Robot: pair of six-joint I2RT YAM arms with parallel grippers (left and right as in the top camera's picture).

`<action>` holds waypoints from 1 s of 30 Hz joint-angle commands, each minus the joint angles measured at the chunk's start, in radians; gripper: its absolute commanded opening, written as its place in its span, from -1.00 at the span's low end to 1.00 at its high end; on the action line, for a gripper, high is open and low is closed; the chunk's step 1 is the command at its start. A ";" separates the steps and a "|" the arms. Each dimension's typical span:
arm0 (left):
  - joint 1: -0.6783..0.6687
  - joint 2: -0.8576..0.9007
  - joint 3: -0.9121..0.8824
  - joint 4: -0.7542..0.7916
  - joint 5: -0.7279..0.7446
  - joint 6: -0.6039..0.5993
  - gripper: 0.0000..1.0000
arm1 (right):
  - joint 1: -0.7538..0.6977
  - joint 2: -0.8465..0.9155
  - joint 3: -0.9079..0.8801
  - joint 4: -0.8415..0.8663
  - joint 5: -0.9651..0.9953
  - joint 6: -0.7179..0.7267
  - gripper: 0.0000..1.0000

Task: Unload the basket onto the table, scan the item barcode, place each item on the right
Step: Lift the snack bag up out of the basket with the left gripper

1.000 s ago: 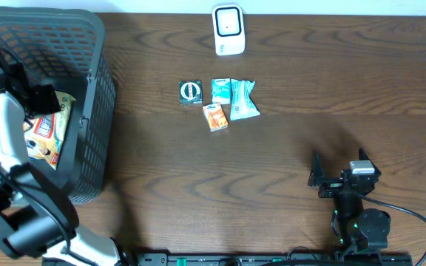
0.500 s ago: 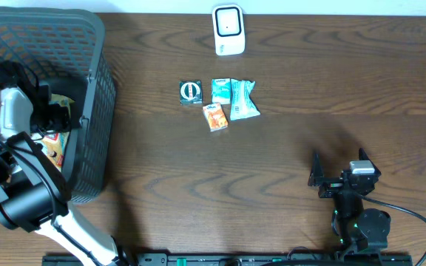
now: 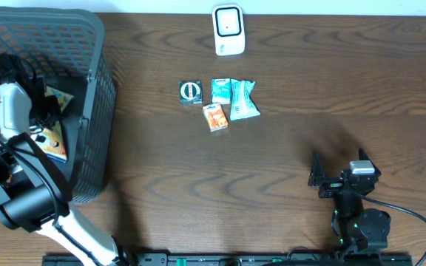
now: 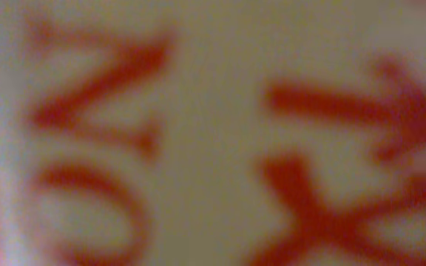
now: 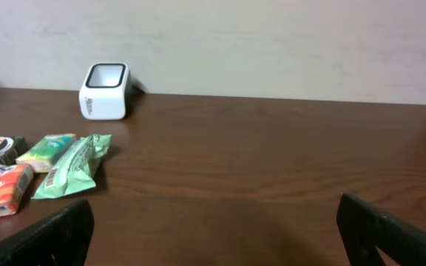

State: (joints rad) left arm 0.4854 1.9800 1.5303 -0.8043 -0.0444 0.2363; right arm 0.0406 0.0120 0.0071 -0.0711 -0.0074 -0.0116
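Left claw had gone down deeper into the grey basket and snapped shut, right up against the snack pack with red letters. Whether it gripped the pack could not be told. Right claw was wide open over the tabletop, well apart from the white scanner.
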 commanded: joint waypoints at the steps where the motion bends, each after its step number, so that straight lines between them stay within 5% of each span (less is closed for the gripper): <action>1: -0.019 -0.159 0.047 0.002 0.106 -0.063 -0.85 | 0.006 -0.005 -0.002 -0.005 0.001 0.007 0.98; 11: -0.019 -0.584 0.047 0.086 0.175 -0.222 -0.85 | 0.006 -0.005 -0.002 -0.005 0.001 0.007 0.98; 17: -0.019 -0.761 0.047 0.106 0.184 -0.549 -0.86 | 0.006 -0.005 -0.002 -0.005 0.001 0.007 0.99; 24: -0.043 -0.810 0.047 0.174 0.743 -0.616 -0.85 | 0.006 -0.005 -0.002 -0.005 0.001 0.007 0.98; 30: -0.201 -0.740 0.047 0.195 0.819 -0.617 -0.85 | 0.006 -0.005 -0.002 -0.005 0.001 0.007 0.99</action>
State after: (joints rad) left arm 0.3660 1.1980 1.5631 -0.6273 0.6418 -0.3626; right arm 0.0406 0.0120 0.0071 -0.0708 -0.0074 -0.0116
